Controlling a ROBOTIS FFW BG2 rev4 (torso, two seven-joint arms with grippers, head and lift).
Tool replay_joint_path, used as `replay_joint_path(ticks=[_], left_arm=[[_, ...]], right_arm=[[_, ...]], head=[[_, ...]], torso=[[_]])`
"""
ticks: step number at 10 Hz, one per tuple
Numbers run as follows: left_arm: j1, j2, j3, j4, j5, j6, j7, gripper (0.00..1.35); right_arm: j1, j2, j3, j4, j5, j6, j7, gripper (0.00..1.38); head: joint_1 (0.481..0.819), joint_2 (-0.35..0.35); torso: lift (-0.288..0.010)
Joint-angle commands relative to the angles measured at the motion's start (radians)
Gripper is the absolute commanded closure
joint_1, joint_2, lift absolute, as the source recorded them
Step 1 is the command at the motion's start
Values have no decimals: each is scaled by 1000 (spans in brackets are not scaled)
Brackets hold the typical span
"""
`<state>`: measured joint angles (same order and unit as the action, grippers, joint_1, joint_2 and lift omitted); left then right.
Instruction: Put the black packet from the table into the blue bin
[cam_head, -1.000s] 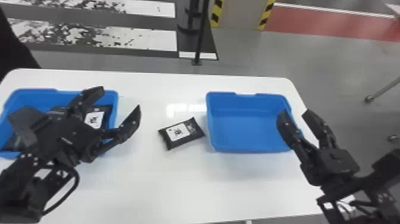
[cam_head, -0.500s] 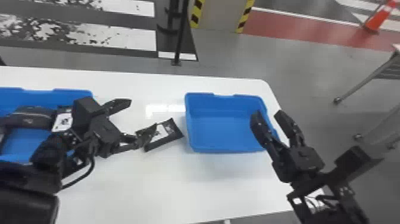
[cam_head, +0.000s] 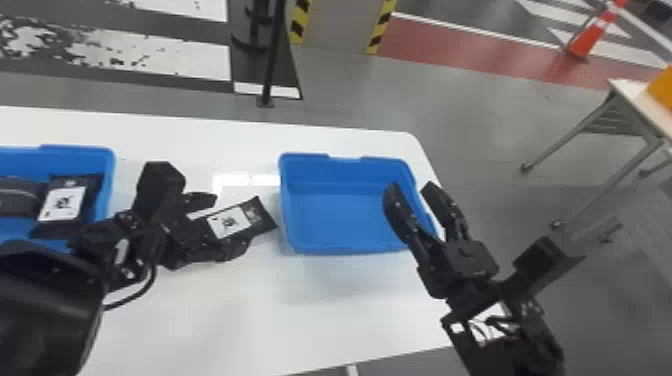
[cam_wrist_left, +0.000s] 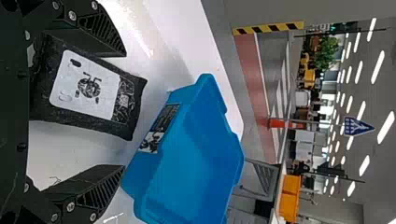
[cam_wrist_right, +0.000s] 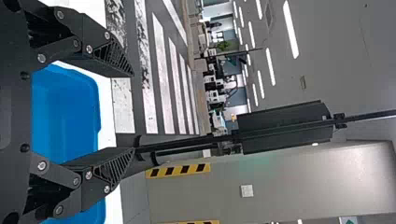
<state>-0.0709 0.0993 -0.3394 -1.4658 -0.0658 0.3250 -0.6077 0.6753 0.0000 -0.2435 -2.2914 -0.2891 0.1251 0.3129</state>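
the black packet is at the left claw, on the side of the bench left of the blue bin, its white label up and its far end near the bin's wall. the left claw has its fingers well apart, with the packet lying between them. in the left wrist view there is bare space between the packet and one finger, while the other finger overlaps the packet's edge; i can't tell if that one touches it. the claw isn't closed on the packet from both sides, and i can't tell whether the packet rests fully flat

the right claw is at the right side of the blue bin, fingers parted with a gap between the tips, holding nothing. its wrist view shows the same parted fingers, with the bin beyond them

over to the left on the bench sits a second blue bin, with a labelled black packet and a dark grey pouch inside, side by side. past the bench stand a black pole and an orange cone, and off to the right there's another table with something orange on it
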Motion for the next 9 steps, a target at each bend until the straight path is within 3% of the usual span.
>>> replay_joint_path(ticks=[1,3,5,9], left_arm=[[-42,-6,-32,56,6,26,0,180],[-62,-10,-65,80,22,28,2,180],[-81,-16,-51,129,-36,-45,17,182],[-103,-24,-36,181,-108,23,34,259]], right_arm=[[-5,1,2,3,0,0,2,502],[-8,1,0,5,0,0,2,502],[-5,1,0,8,-4,0,5,502],[-5,1,0,5,-14,0,6,502]], head=[[695,-343],[695,-350],[695,-350],[695,-335]], torso=[[-110],[-110],[-110],[-110]])
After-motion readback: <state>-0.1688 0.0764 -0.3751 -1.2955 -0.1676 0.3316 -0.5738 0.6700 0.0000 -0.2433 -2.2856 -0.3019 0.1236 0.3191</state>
